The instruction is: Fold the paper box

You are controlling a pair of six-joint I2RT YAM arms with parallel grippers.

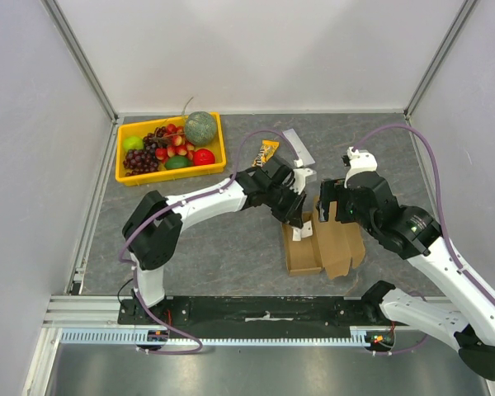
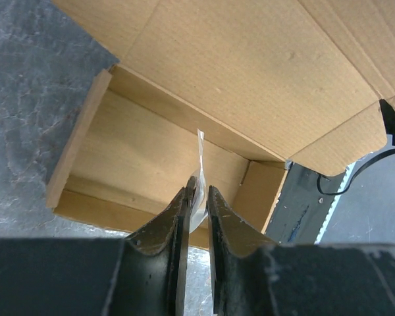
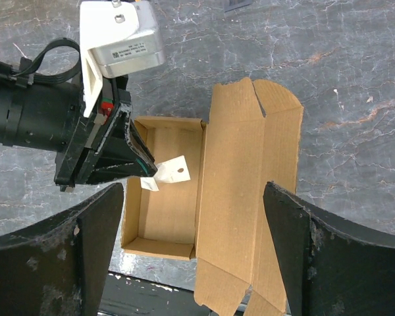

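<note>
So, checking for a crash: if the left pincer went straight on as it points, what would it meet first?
Most likely the inner floor of the paper box: the left pincer, shut on a small white tag, points into the open tray. Depth is unclear.

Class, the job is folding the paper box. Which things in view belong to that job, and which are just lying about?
In the job: paper box; left gripper, jaws shut on a white tag over the box; right gripper, jaws open above it.
Lying about: yellow fruit tray; orange snack packet; grey bar.
</note>
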